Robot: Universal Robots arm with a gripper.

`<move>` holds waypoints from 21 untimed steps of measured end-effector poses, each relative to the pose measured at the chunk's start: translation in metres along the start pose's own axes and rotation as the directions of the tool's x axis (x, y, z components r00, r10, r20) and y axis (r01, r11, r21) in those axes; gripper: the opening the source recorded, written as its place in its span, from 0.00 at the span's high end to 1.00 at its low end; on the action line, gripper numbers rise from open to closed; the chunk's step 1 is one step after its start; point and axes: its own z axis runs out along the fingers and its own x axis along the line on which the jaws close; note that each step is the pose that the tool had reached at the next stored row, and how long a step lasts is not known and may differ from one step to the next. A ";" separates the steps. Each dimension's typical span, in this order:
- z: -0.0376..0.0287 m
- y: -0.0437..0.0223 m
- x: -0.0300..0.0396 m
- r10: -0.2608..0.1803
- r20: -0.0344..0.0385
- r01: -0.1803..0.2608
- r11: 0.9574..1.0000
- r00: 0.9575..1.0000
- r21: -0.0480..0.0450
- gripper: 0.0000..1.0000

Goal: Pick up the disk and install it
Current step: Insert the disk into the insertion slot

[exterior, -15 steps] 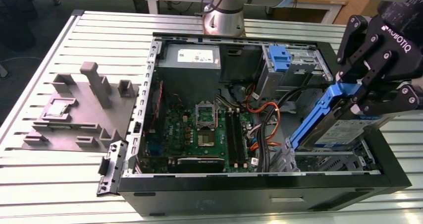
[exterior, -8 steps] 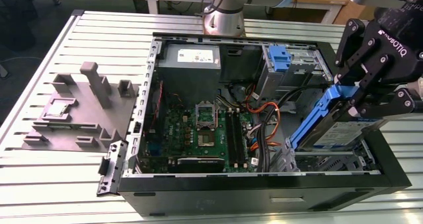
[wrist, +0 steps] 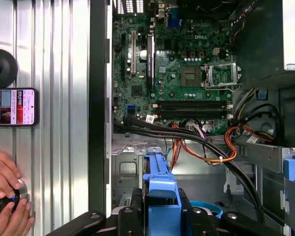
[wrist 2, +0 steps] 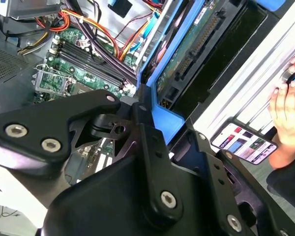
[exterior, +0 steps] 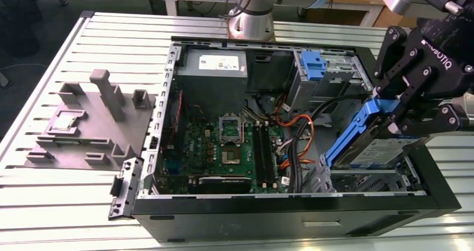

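Open desktop computer case (exterior: 296, 215) lying on its side on a slatted aluminium table (exterior: 66, 206), with the arm's black gripper (exterior: 411, 118) at the exterior view's right. The gripper is pinching the disk (exterior: 381, 151) by its upper end, with one finger on each side of the blue carrier frame (exterior: 348, 135).

The disk is a flat rectangular silver drive. Its broad face carries a white label with a blue band, and the blue plastic frame runs along its edges. It hangs tilted, with its upper end toward the exterior view's right and its lower end inside the near corner of the case, over the metal drive bay (exterior: 370, 181). Whether it touches the bay cannot be told. In the second wrist view the drive's other face shows a green circuit board (wrist 2: 187, 54) with a connector row.

Inside the case are a green motherboard (exterior: 230, 140), a grey power supply (exterior: 211, 65) with a white sticker, a bare blue bracket (exterior: 314, 68), and orange and black cables (exterior: 300, 134).

A grey moulded fixture (exterior: 89, 123) stands on the table, to the exterior view's left of the case. In the first wrist view a smartphone (wrist: 12, 106) with a lit screen lies on the table beside the case, and a person's hands (wrist: 2, 174) are near it.
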 end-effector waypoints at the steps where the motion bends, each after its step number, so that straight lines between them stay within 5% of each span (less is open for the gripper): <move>1: 0.0010 -0.0003 0.0000 0.000 0.000 0.000 1.000 1.000 0.000 0.64; 21: 0.0034 -0.0008 0.0000 0.000 0.000 0.000 1.000 1.000 0.000 0.58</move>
